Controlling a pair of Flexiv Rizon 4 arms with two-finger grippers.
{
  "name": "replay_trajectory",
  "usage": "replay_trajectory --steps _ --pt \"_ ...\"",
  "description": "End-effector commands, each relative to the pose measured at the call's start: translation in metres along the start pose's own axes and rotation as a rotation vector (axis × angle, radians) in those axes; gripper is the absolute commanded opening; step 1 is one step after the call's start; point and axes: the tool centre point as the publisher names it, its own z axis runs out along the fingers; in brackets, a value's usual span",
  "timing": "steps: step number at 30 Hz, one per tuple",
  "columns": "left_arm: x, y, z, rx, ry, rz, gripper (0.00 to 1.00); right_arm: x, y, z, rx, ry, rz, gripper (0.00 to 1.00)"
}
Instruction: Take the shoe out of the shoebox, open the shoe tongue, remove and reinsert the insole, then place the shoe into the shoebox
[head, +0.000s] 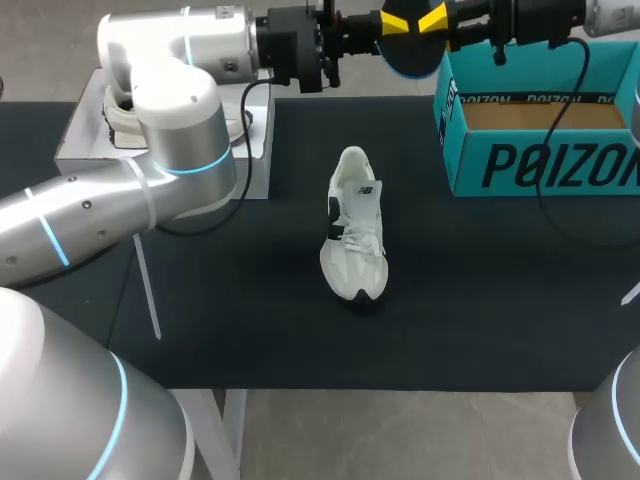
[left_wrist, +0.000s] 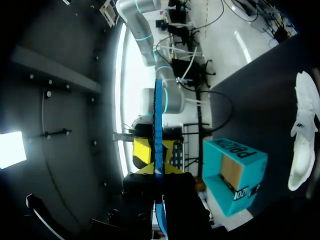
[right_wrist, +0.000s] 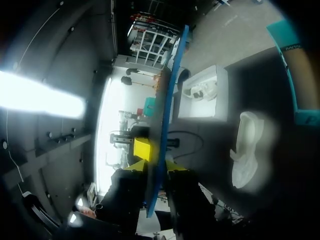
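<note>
A thin blue insole (head: 412, 58) hangs in the air over the table's back edge, held from both sides. My left gripper (head: 398, 24) comes from the left and is shut on it; in the left wrist view the insole (left_wrist: 158, 115) runs edge-on between that gripper's (left_wrist: 158, 169) fingers. My right gripper (head: 437, 20) meets it from the right, and its (right_wrist: 155, 165) yellow tips press the insole (right_wrist: 170, 75) from two sides. The white sneaker (head: 354, 225) lies alone mid-table, toe toward the front. The teal shoebox (head: 540, 160) stands open at the back right.
A white box (head: 255, 150) with a white shoe in it sits at the back left, partly behind my left arm. A black mat (head: 480, 300) covers the table. A cable (head: 545, 200) from my right arm droops in front of the shoebox.
</note>
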Motion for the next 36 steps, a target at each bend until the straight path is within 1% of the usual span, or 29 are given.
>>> replay_trajectory --steps 1,2,5,6,7,8,13,19,22,24,28,31,32,33,35,36 --pt "0.0 0.0 0.006 0.008 0.003 0.005 0.0 -0.002 0.002 0.002 0.002 0.003 0.003 0.08" --pt "0.001 0.0 0.007 0.012 0.006 0.004 0.0 -0.003 0.001 0.001 0.001 0.004 0.004 0.0" --pt "0.002 -0.001 0.007 0.017 0.009 0.001 0.0 -0.004 0.0 0.001 0.003 0.005 0.005 0.0" --pt "0.003 -0.002 0.008 0.018 0.017 0.002 0.1 -0.004 -0.001 0.001 0.002 0.005 0.005 0.0" --pt "0.003 -0.002 0.007 0.009 0.025 0.006 0.38 -0.004 -0.001 0.0 0.001 0.006 0.005 0.0" --pt "0.004 -0.001 0.007 0.006 0.024 0.0 1.0 -0.004 -0.001 0.0 0.0 0.009 0.005 0.0" --pt "0.005 -0.002 0.002 -0.001 0.032 -0.008 1.0 -0.005 -0.001 -0.002 -0.004 0.016 0.005 0.0" --pt "0.002 0.002 -0.012 -0.015 0.057 -0.011 1.0 -0.004 0.001 -0.005 -0.009 0.019 0.001 0.0" --pt "0.001 0.005 -0.027 0.001 0.1 -0.018 1.0 -0.004 0.002 -0.009 -0.017 0.017 -0.003 0.0" --pt "0.001 0.006 -0.042 0.009 0.131 -0.029 1.0 -0.004 0.002 -0.012 -0.023 0.016 -0.004 0.0" --pt "0.004 0.003 -0.072 0.058 0.191 -0.107 1.0 -0.006 0.003 -0.017 -0.034 0.013 -0.003 0.0" --pt "0.016 0.0 -0.095 0.049 0.252 -0.162 1.0 -0.007 0.003 -0.02 -0.042 0.011 -0.003 0.0" --pt "0.02 -0.001 -0.103 0.038 0.249 -0.186 1.0 -0.007 0.003 -0.021 -0.045 0.011 -0.002 0.0" --pt "0.025 -0.004 -0.111 0.033 0.243 -0.242 1.0 -0.007 0.004 -0.022 -0.046 0.011 -0.002 0.0" --pt "0.036 -0.011 -0.124 -0.019 0.299 -0.34 1.0 -0.008 0.004 -0.022 -0.048 0.011 -0.001 0.0" --pt "0.042 -0.016 -0.129 -0.031 0.283 -0.469 1.0 -0.008 0.004 -0.022 -0.049 0.011 0.0 0.0"
